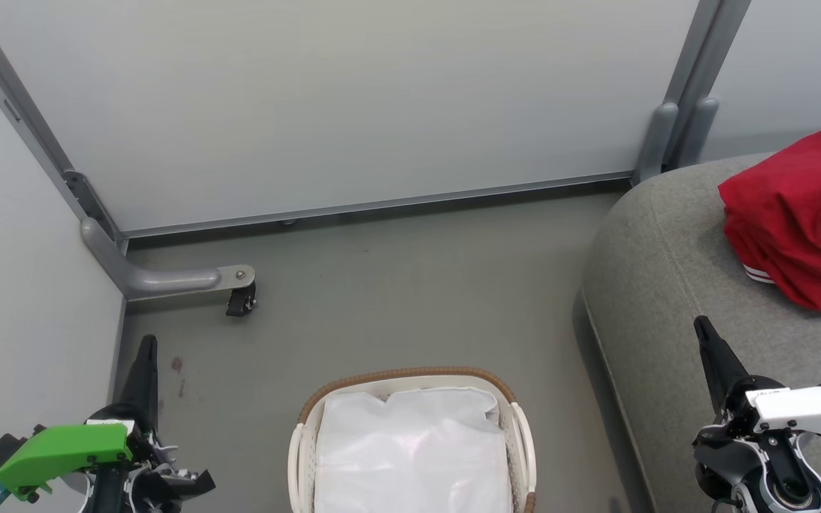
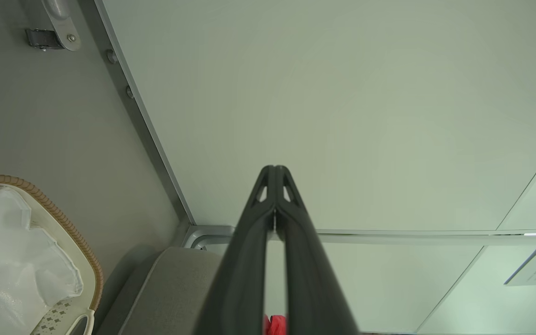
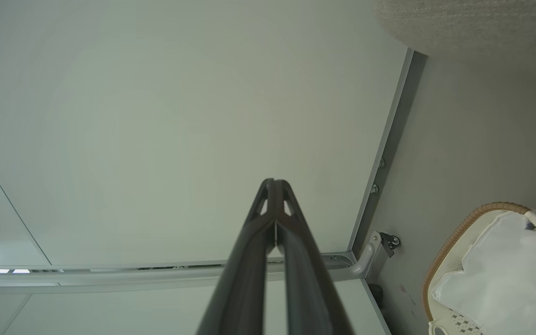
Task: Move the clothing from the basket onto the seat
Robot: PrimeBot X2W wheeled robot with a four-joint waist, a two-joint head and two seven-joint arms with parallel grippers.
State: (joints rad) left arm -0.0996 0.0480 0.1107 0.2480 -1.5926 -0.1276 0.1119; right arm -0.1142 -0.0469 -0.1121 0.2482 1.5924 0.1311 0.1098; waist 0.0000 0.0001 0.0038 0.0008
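The red clothing (image 1: 802,217) lies piled on the grey seat (image 1: 674,299) at the right, a white stripe trim showing at its lower edge. A sliver of the clothing (image 2: 275,324) shows between my left fingers in the left wrist view. The basket (image 1: 410,381) stands on the floor at the bottom centre, with just its white cloth liner (image 1: 410,456) inside. My left gripper (image 1: 147,343) is shut and empty at the lower left, left of the basket. My right gripper (image 1: 700,325) is shut and empty over the seat's front, below the clothing. Both wrist views show fingertips pressed together: left gripper (image 2: 274,168), right gripper (image 3: 274,181).
Pale partition panels close the space behind and to the left, on grey metal frames. A frame foot with a black caster (image 1: 241,299) juts onto the grey floor at the left. Open floor (image 1: 410,285) lies between basket, panels and seat. Basket (image 2: 63,232) and basket (image 3: 463,232) sit at the wrist views' edges.
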